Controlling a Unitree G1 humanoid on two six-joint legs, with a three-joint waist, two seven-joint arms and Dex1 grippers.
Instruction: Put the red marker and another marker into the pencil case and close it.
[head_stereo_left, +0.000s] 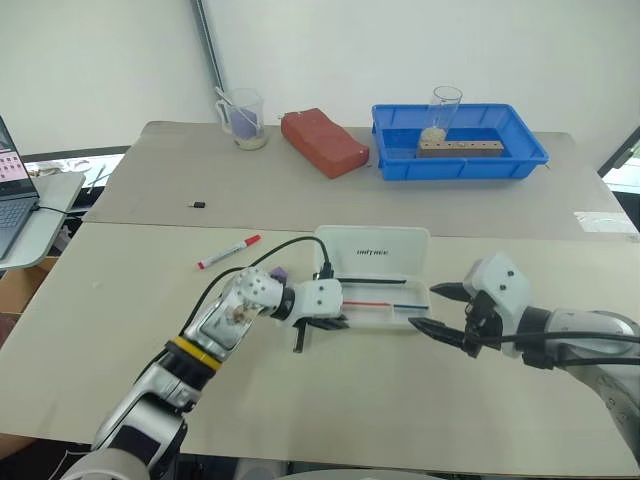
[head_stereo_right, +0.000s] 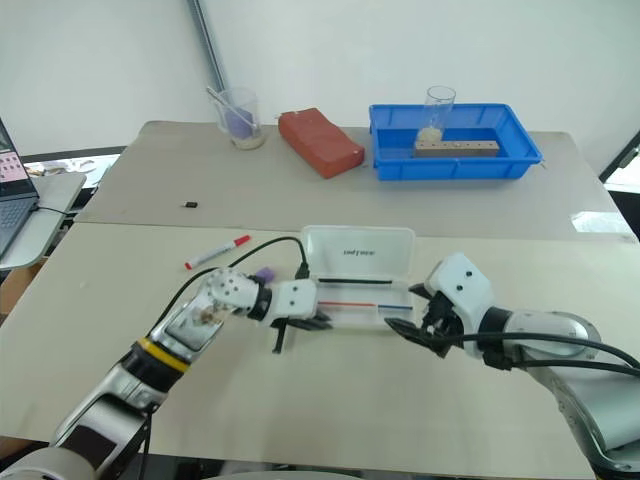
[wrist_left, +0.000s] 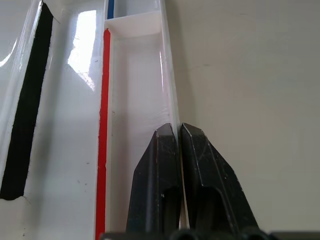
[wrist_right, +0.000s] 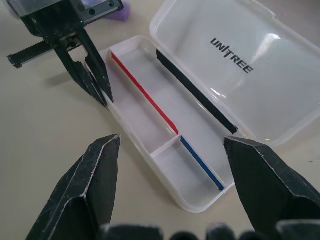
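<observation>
The pencil case lies open mid-table, its lid folded back. A thin red-and-blue strip and a thin black strip run along its inner edges. My left gripper is shut on the case's near wall at its left end, one finger inside and the other outside. My right gripper stands open just off the case's right end, with nothing between its fingers. The red marker lies on the table left of the case. The purple marker peeks out behind my left wrist.
At the back stand a blue tray holding a glass and a wooden block, a red brick-like block and a clear cup. A small black object lies left of centre. A laptop sits on a side table at far left.
</observation>
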